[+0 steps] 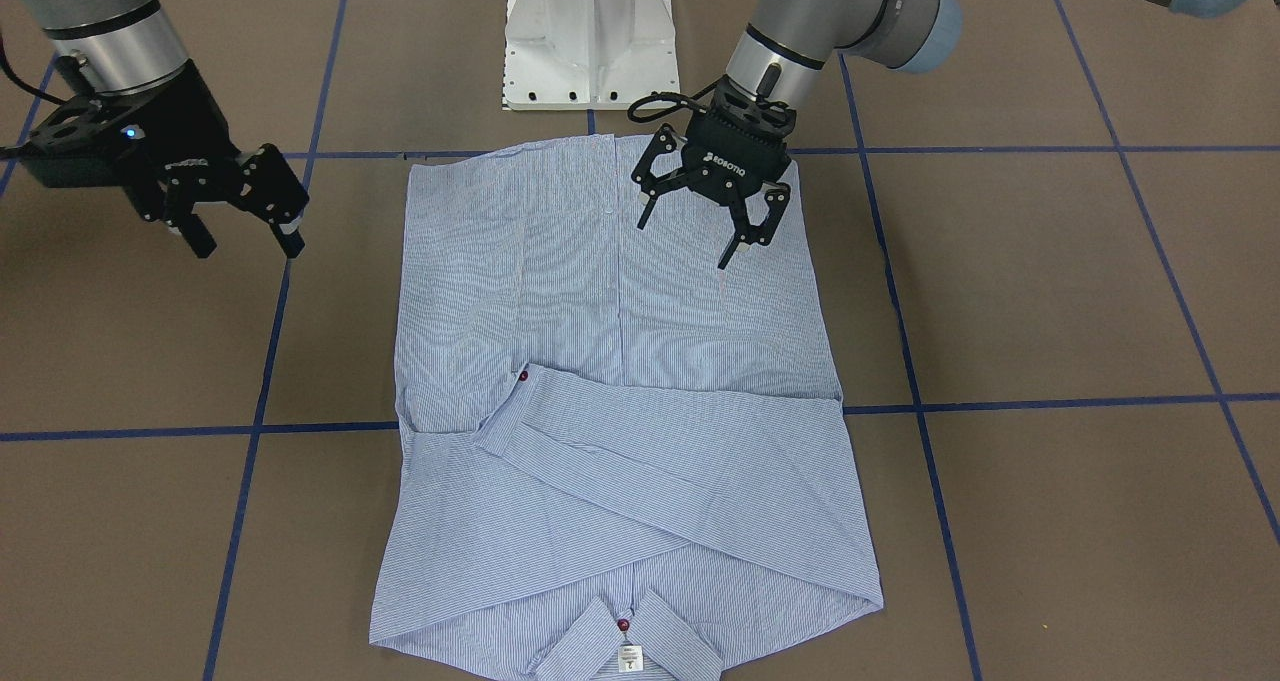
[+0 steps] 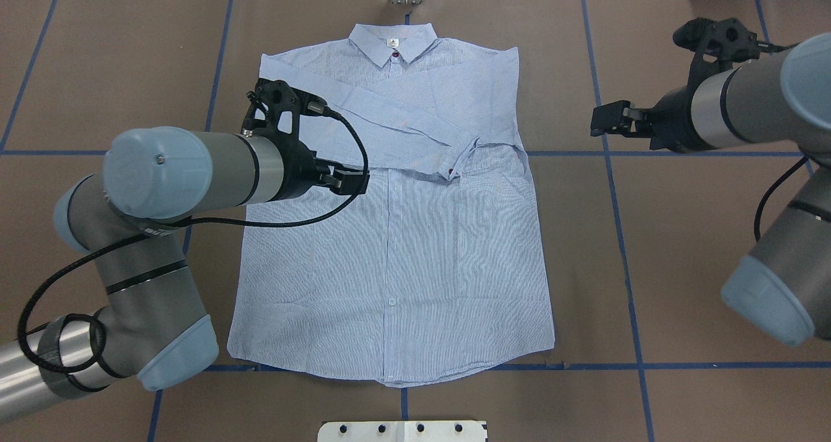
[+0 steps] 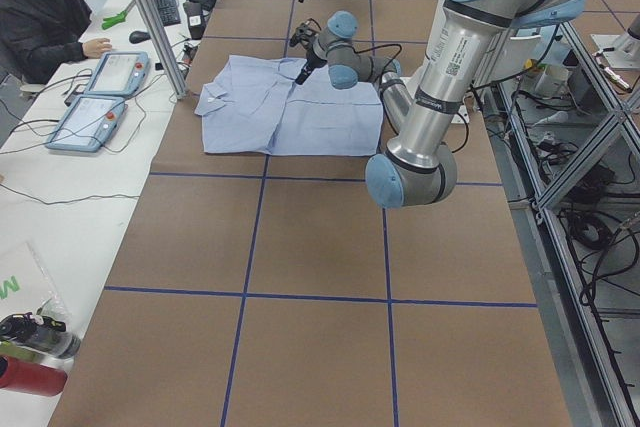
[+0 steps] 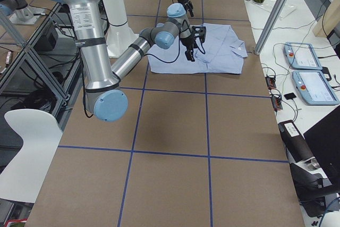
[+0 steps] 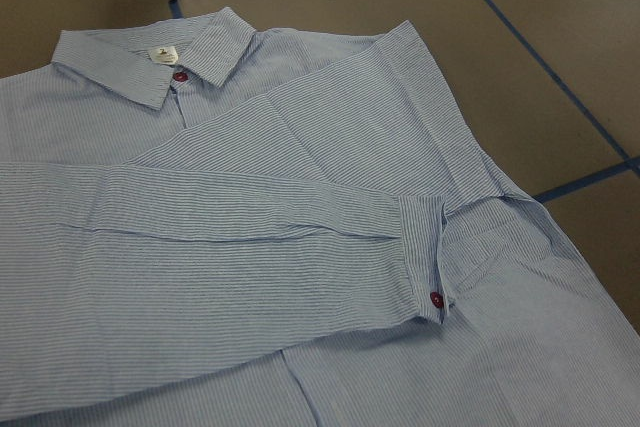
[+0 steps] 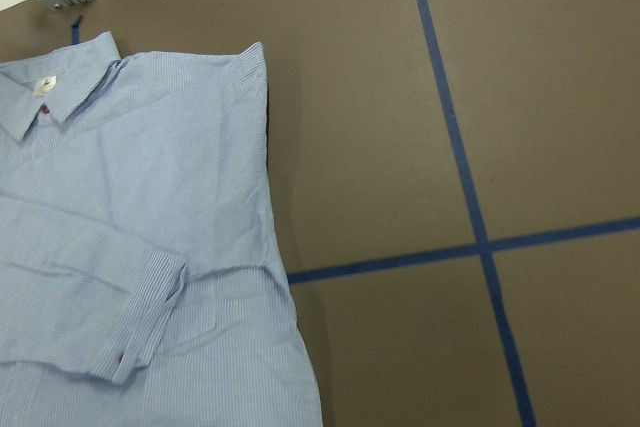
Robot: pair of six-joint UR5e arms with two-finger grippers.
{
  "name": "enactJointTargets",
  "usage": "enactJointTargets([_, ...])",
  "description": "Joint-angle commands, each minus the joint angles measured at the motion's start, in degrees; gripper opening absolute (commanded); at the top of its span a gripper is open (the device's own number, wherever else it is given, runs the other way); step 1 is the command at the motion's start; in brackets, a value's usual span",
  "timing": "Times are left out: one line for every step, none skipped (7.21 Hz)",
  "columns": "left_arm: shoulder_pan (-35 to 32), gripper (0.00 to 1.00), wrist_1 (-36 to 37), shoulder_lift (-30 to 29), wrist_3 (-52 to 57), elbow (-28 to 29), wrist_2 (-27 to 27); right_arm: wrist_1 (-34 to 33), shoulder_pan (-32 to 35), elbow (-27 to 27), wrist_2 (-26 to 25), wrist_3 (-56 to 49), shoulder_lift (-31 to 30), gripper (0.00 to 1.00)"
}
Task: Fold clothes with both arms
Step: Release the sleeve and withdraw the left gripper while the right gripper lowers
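Brown table carries the shirt flat at centre, 2 sleeves crossed. We judge it soft and light; take the near hem corners. Open and empty: left gripper, right gripper.

Built as a left arm and a right arm of silver-grey tube, capped light blue at the joints (a small screw in one cap's centre). Strung with loose black cables, banded black near the wrists. Tipped with black two-finger tools, the left gripper lettered ROBOTIQ in white, the right gripper alike in shape; set on a white pedestal base.
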Motion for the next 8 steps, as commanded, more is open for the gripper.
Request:
enactJointTargets([-0.3, 1.0, -0.2, 11.8, 0.3, -8.3, -0.9, -0.4, -13.4, 7.3, -11.6, 9.8, -4.9, 1.0])
enactJointTargets([-0.3, 1.0, -0.6, 18.9, 0.3, -12.7, -0.7, -0.5, -19.3, 10.6, -15.8, 12.9, -8.6, 1.0])
enactJointTargets([-0.4, 1.0, -0.7, 23.8, -1.3, -14.6, -0.2, -0.5, -25.0, 12.4, -21.2, 16.7, -10.9, 1.0])
enactJointTargets([-0.4, 1.0, -1.7, 28.8, -4.4, -15.7, 0.1, -0.5, -29.5, 12.6, -26.2, 19.2, -11.1, 1.0])
enactJointTargets([-0.3, 1.0, -3.4, 32.3, -6.2, -15.7, 2.0, -0.6, -30.4, 12.5, -27.3, 19.5, -11.1, 1.0])
enactJointTargets([0.8, 1.0, -5.6, 33.7, -12.2, -15.3, 2.2, -0.7, -30.4, 12.5, -27.4, 19.5, -11.1, 1.0])
enactJointTargets([5.9, 1.0, -5.9, 34.3, -19.9, -14.8, 4.7, -0.7, -30.3, 12.4, -27.9, 19.5, -11.1, 1.0])
enactJointTargets([11.8, 1.0, -6.0, 34.1, -27.0, -14.5, 9.0, -0.7, -30.4, 12.4, -28.4, 19.5, -11.1, 1.0])
